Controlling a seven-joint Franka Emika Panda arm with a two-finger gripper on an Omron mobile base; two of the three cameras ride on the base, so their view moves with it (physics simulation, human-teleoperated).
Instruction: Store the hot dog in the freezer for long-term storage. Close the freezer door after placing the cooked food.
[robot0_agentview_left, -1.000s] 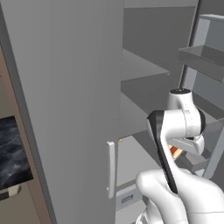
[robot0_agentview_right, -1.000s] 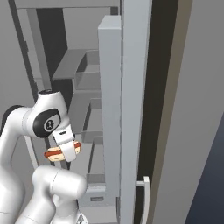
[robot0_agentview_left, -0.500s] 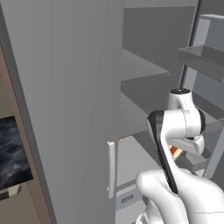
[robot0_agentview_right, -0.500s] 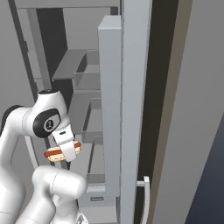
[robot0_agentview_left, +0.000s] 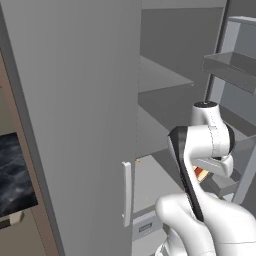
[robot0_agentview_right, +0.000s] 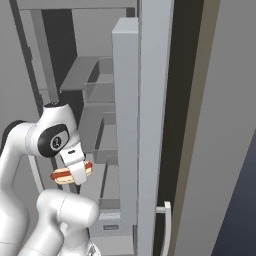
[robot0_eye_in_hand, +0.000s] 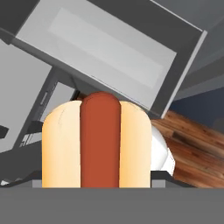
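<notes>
1. I have the hot dog (robot0_agentview_right: 71, 173) clamped in the gripper (robot0_agentview_right: 75, 172); in the right base view a white finger (robot0_agentview_right: 76, 169) crosses the front of the bun, with the red sausage showing on either side of it.
2. In the hand view the hot dog (robot0_eye_in_hand: 97, 144) sits close to the lens, sausage running up the middle of the tan bun, wedged between the fingers at the bottom edge.
3. From the left base view I catch just an orange-tan sliver of the hot dog (robot0_agentview_left: 201, 173) under the wrist, the rest hidden by the arm.
4. The hot dog is held in the air in front of the open freezer (robot0_agentview_left: 165, 107), at about the height of its lower shelves; it rests on no shelf.
5. The freezer (robot0_agentview_right: 90, 75) shows grey shelves stacked above one another, and a drawer (robot0_agentview_left: 145, 227) with a small label sits low beneath them.
6. The freezer door (robot0_agentview_right: 145, 125) stands swung open, edge-on to the right base camera, with grey bins on its inner face toward the arm.
7. The plain grey door (robot0_agentview_left: 75, 120) on the other side is shut, its short pale handle (robot0_agentview_left: 127, 192) near its edge.
8. Past the hot dog, the hand view shows wood floor (robot0_eye_in_hand: 192, 140).
</notes>
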